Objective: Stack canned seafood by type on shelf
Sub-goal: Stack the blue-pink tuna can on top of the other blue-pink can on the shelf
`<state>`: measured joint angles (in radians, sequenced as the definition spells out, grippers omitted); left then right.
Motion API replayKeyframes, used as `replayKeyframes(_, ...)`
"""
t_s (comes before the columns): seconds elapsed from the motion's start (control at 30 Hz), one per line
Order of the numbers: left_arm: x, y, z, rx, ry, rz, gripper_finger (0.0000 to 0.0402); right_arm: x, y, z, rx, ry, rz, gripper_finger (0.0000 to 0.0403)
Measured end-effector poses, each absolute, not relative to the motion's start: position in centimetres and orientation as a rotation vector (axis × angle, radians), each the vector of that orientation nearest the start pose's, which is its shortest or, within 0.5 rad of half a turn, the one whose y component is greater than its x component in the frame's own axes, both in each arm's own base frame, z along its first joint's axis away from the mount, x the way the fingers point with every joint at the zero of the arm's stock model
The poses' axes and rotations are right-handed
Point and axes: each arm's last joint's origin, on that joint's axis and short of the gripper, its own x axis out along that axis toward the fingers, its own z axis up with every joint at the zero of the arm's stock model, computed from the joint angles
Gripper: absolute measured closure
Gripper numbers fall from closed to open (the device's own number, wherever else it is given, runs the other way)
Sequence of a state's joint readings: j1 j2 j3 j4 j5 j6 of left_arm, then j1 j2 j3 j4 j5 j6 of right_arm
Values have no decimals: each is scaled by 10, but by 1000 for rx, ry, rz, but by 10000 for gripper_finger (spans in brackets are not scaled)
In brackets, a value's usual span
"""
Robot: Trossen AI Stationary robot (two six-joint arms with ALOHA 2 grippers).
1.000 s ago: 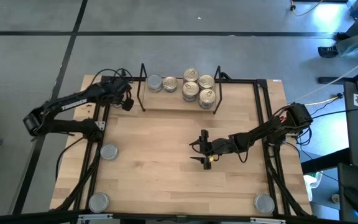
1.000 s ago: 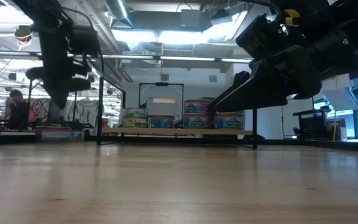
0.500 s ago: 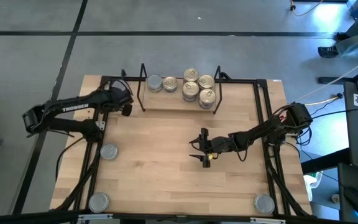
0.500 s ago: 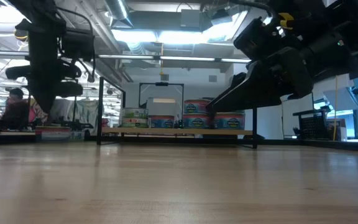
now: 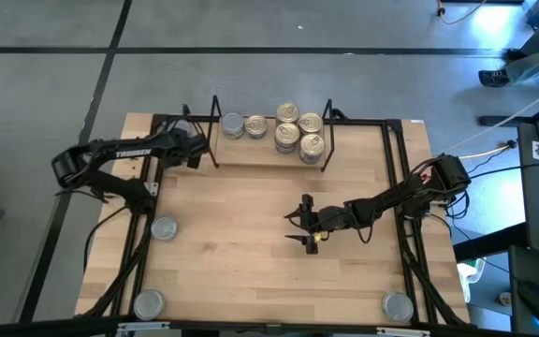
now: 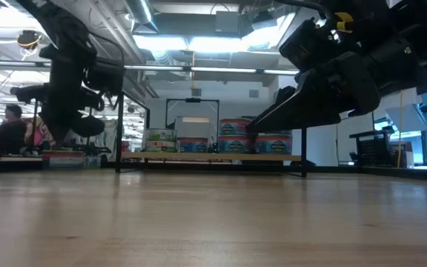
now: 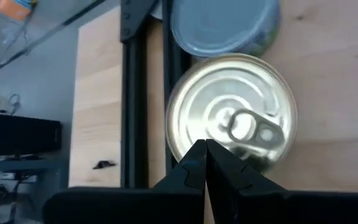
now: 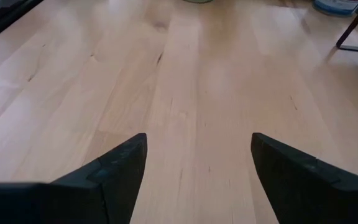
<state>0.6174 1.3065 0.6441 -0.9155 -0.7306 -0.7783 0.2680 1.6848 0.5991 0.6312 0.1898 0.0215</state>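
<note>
- nearest the camera edge of the table [image 5: 251, 281], three silver-lidded tins wait loose: one at the near right corner [image 5: 398, 305], one at the near left corner [image 5: 148, 303], and one further up the left side [image 5: 164, 227]
- the right gripper [image 5: 306, 222] hangs over bare wood at mid-table, jaws spread wide and holding nothing; its wrist view shows only empty boards between the fingers [image 8: 120, 163]
- the left gripper [image 5: 195, 150] sits by the shelf's left end frame, jaws pinched fully together and empty; its wrist view looks down on a pull-tab tin [image 7: 232, 112] with a plain grey-lidded tin [image 7: 224, 22] just beyond it
- farthest, the shelf [image 5: 269, 157] holds one silver-lidded tin and one pull-tab tin on its left part and a cluster of pull-tab tins [image 5: 298, 129] on its right, so sorting by type looks well along
- the step in hand seems to be the left arm reaching over the tins by the shelf's left end; next move calls for one arm to reach a loose silver tin, descend open around it, close, and carry it to the shelf's silver tin
</note>
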Motion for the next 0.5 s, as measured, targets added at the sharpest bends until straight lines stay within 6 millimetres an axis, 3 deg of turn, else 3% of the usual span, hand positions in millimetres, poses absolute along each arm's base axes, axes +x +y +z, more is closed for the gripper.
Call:
replayKeyframes(0.3,122,120,134,-386,1120,1652,398,294,75,135,-82,444,72,116)
replayKeyframes(0.5,123,116,130,-366,1122,1628,398,295,75,136,-79,432,72,116)
